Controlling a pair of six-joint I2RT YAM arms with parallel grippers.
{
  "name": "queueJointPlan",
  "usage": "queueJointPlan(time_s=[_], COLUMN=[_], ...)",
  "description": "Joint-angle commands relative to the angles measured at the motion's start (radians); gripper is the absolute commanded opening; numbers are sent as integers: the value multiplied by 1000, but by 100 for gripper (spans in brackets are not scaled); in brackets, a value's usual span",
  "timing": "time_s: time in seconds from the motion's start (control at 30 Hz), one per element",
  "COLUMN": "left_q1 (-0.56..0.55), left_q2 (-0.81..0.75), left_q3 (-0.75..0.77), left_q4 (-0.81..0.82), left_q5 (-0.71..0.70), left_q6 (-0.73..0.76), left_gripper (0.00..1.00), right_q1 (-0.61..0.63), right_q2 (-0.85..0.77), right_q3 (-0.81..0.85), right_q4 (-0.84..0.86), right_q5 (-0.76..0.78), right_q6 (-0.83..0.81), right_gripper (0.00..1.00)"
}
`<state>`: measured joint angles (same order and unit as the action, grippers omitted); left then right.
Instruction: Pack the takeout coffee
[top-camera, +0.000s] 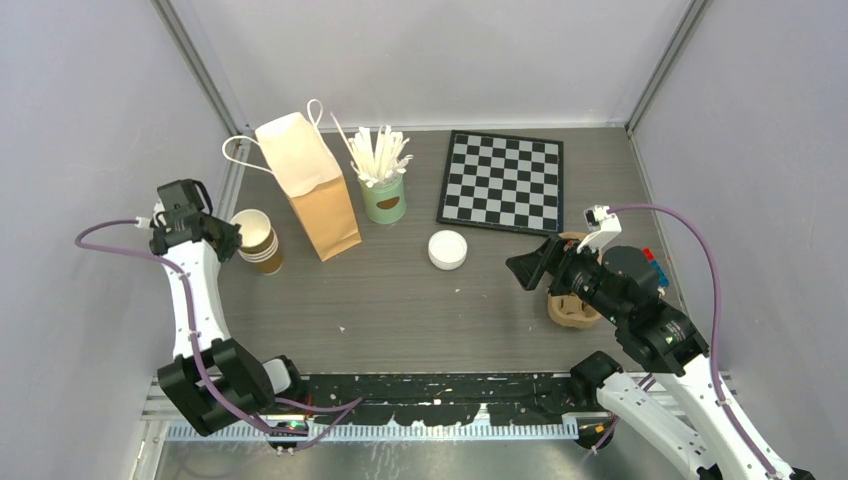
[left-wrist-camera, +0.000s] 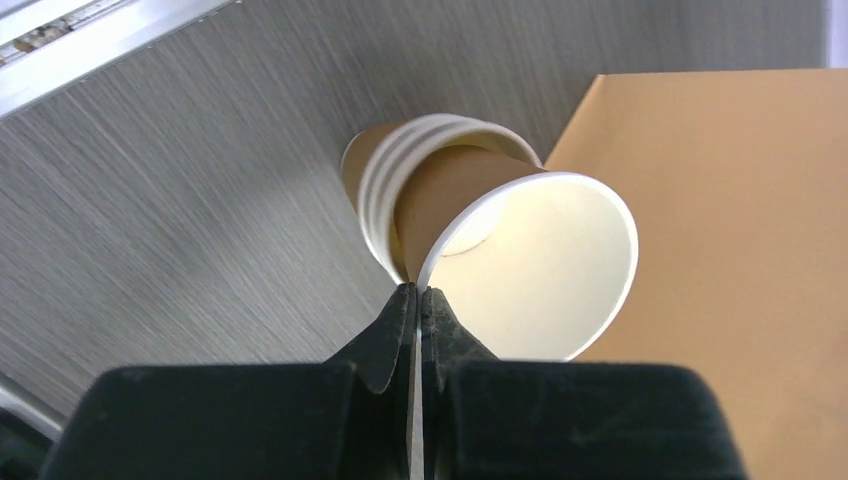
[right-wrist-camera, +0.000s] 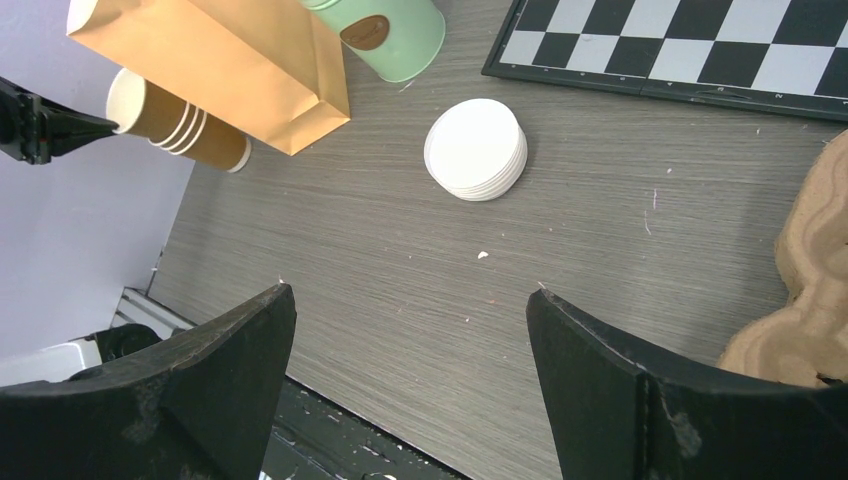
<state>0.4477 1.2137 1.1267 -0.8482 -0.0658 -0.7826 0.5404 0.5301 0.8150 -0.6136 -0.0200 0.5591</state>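
Observation:
A stack of tan paper cups (top-camera: 262, 248) with cream insides stands at the left of the table. My left gripper (top-camera: 232, 236) is shut on the rim of the top cup (left-wrist-camera: 520, 255), which sits partly raised and tilted out of the stack (left-wrist-camera: 385, 195). The cups also show in the right wrist view (right-wrist-camera: 175, 115). A stack of round white lids (top-camera: 447, 249) lies mid-table, also in the right wrist view (right-wrist-camera: 477, 150). My right gripper (top-camera: 527, 268) is open and empty above the table, right of the lids, its fingertips (right-wrist-camera: 270, 305) wide apart.
A tan paper bag (top-camera: 310, 190) with white handles stands right of the cups. A mint-green can of white sticks (top-camera: 383, 195) stands behind the lids. A checkerboard (top-camera: 502, 180) lies at the back right. A brown pulp cup tray (top-camera: 570, 305) sits under my right arm.

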Motion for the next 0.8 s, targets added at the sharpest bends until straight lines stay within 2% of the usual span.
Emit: queueJointPlan(time_s=[0.0, 0.17, 0.33, 0.57, 0.77], left_q1=[8, 8, 8, 8, 9], left_q2=[-51, -75, -119, -243, -306], left_q3=[37, 20, 58, 127, 225], left_q4=[10, -10, -63, -61, -104], left_q5=[61, 108, -33, -106, 3], left_q6=[-43, -59, -58, -65, 6], left_gripper=[0, 0, 0, 0, 0], right_q1=[4, 4, 4, 4, 4], right_q2=[4, 8, 9, 2, 3], right_q3=[2, -6, -6, 0, 2], right_q4=[43, 54, 55, 45, 23], right_q5=[12, 4, -8, -12, -24], right_q6=[-2, 8, 15, 20, 23], right_gripper=[89, 89, 89, 89, 88])
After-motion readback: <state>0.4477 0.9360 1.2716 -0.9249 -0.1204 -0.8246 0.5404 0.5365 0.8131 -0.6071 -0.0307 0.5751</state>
